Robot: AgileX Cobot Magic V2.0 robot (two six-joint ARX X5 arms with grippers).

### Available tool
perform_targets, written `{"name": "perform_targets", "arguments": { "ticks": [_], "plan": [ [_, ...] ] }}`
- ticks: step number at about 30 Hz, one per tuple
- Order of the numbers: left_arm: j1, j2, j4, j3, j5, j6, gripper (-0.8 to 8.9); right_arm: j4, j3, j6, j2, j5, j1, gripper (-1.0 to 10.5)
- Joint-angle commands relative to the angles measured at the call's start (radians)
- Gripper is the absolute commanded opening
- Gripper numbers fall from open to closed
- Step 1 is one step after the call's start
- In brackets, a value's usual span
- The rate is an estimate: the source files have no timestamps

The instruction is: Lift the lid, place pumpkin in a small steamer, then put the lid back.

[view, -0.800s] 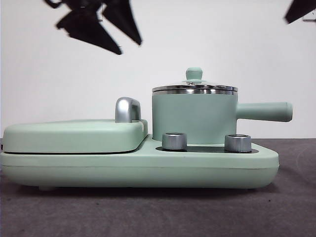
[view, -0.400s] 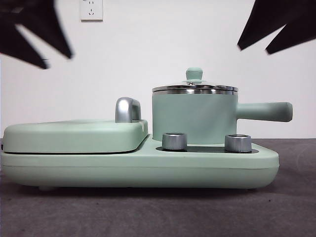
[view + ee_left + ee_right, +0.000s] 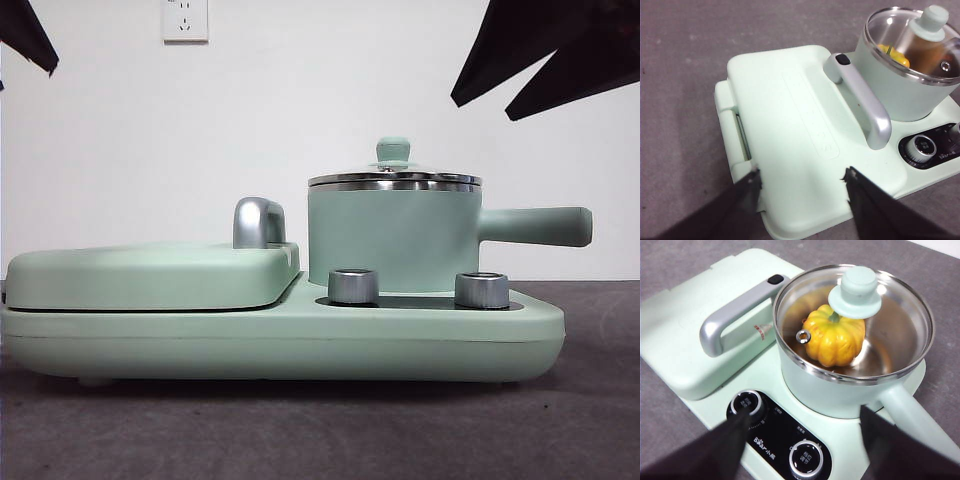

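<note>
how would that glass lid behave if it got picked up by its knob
The lid is probably rigid and breakable, being clear glass in a steel rim. Its small mint-green knob looks smooth and flared, so it should hold a pinch. Set on edge, the round disc might roll.

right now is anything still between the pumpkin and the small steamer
Nothing visible: the pumpkin already sits inside the small steamer, seen through the glass lid resting on its rim. Both grippers are open and clear of it.
</note>
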Motion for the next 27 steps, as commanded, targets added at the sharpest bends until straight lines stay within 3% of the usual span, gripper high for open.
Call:
{"name": "perform_targets", "arguments": {
  "ticks": [1, 16, 18, 27],
  "plan": [
    [-0.005, -0.015, 0.007, 0.003, -0.002, -0.007, 0.13, 0.021, 0.019, 0.002, -0.001, 0.009, 0.009, 0.3],
    [-0.005, -0.03, -0.006, 0.004, -0.002, -0.008, 0.07, 0.068, 0.019, 0.006, -0.001, 0.002, 0.01, 0.3],
    [0.001, -0.043, -0.01, 0.003, -0.013, 0.041, 0.07, 0.069, 0.019, 0.005, -0.001, 0.002, 0.01, 0.3],
    [0.262, -0.262, 0.145, -0.201, 0.009, 0.01, 0.07, 0.069, 0.019, 0.006, -0.001, 0.002, 0.01, 0.3]
  ]
}}
